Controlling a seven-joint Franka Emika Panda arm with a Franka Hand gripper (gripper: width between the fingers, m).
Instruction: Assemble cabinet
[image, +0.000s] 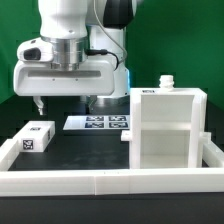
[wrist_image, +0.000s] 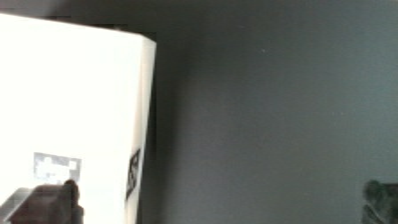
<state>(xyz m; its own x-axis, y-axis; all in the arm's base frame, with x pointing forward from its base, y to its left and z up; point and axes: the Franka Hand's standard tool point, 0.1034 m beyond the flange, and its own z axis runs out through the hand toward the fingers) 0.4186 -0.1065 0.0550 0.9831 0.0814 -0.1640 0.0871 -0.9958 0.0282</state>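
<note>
Resting inside the white frame (image: 100, 181): cabinet (image: 165, 130) and small block (image: 33, 138) (gripper (image: 63, 102) spread above)

The white arm (image: 75, 20) stands upright in the upper left of the exterior frame, wrist vertical, its hand (image: 63, 102) pointing straight down with both fingers (image: 38, 103) spread wide, holding nothing.

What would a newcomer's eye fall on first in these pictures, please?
The big white cabinet stands upright at the exterior view's right, its inner shelves showing. Left of it, the gripper hangs over the dark table with jaws wide open, holding nothing. A small tagged block lies at the exterior view's left, and the marker board lies flat behind the middle.
</note>
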